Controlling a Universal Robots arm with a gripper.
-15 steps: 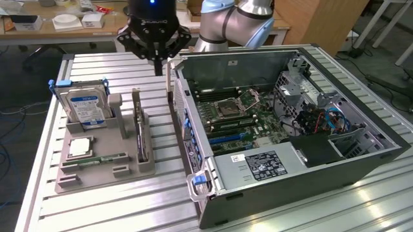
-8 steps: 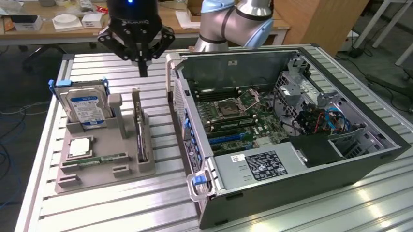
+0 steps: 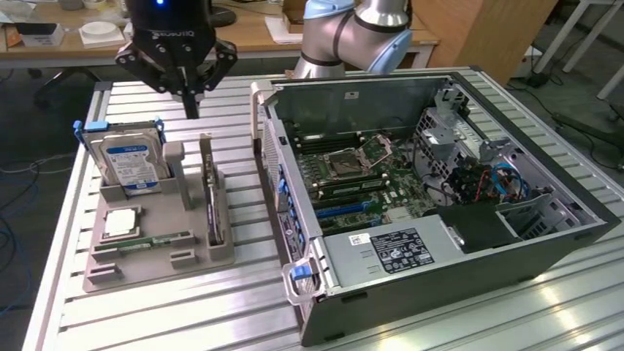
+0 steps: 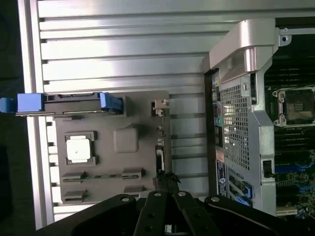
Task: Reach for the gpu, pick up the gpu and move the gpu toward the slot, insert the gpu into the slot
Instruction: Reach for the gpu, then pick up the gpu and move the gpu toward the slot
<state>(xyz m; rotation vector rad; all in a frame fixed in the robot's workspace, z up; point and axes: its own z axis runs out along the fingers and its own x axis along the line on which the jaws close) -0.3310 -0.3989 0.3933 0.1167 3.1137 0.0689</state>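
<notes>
Exterior view: the end effector (image 3: pixel 192 108), fingers pressed together on nothing, hangs above the far end of the grey holder (image 3: pixel 185 212). The gpu (image 3: pixel 210 201) stands on edge in this holder, below the end effector, with its long axis running along the holder's length.

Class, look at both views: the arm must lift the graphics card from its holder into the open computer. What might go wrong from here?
1. The black pincer hangs shut above the thin flat gpu card standing on edge in the grey plastic holder; descending shut, it may hit the card's edge.
2. The blue-labelled silver hard drive stands nearby; sideways drift could knock it.
</notes>
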